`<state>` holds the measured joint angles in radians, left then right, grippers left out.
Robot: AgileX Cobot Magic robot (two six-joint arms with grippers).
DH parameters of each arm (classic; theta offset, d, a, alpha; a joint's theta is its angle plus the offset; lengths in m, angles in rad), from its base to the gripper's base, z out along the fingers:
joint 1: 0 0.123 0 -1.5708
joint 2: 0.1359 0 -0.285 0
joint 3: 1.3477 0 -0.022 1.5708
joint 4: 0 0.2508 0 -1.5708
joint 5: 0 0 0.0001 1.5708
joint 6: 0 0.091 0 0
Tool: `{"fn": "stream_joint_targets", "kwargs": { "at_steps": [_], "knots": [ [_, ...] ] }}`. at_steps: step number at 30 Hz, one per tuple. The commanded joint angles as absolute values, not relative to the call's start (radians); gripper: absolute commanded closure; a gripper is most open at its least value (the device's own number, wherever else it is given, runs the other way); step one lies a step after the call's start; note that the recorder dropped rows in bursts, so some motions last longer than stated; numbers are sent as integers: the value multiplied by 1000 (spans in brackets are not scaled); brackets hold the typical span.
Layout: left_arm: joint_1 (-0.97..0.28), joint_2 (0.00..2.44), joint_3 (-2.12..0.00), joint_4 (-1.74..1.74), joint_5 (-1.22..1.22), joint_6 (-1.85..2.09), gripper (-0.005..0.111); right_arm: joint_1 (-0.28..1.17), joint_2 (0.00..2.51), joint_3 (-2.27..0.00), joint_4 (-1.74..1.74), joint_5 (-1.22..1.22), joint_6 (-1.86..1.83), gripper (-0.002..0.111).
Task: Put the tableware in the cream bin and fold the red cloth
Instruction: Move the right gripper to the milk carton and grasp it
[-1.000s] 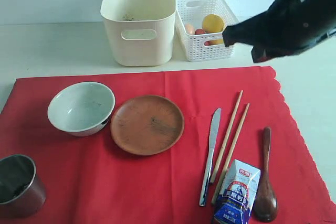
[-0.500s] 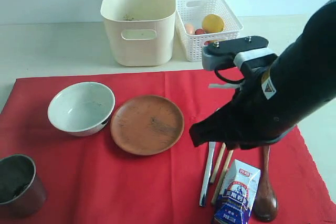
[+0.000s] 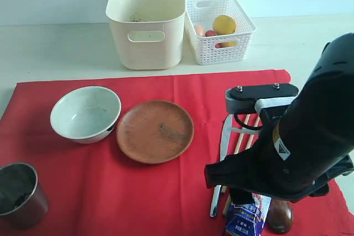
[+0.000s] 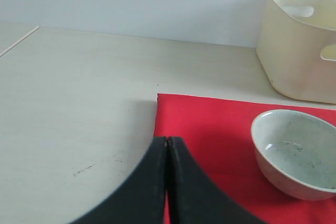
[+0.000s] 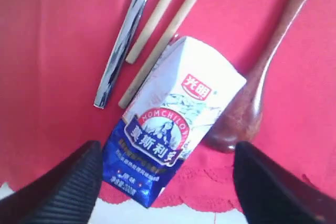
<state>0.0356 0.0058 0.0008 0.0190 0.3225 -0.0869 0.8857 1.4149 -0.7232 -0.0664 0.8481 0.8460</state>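
I read right gripper spread wide over blue-white packet, exterior frame's lower right — left gripper pinched shut, empty.

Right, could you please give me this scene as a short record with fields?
on red cloth: bowl, plate, steel cup, knife, chopsticks, wooden spoon, blue-white packet
cream bin: behind the cloth, no tableware seen inside
white basket: beside the bin, holds food
left tool: shut, holding nothing
right tool: open, straddling the packet
cloth state: flat, unfolded
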Motion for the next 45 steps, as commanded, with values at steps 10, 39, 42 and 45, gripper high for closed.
{"fn": "stream_joint_targets", "kwargs": {
  "at_steps": [10, 39, 42, 45],
  "knots": [
    [37, 0, 0, 14, 316, -83, 106, 889, 1540, -663, -159, 668, 1066, 33],
    [37, 0, 0, 14, 316, -83, 106, 889, 1645, -663, -205, 573, 1111, 76],
    [37, 0, 0, 14, 316, -83, 106, 889, 1642, -663, -192, 573, 1111, 87],
    [37, 0, 0, 14, 316, -83, 106, 889, 1634, -663, -190, 573, 1111, 96]
  ]
}}
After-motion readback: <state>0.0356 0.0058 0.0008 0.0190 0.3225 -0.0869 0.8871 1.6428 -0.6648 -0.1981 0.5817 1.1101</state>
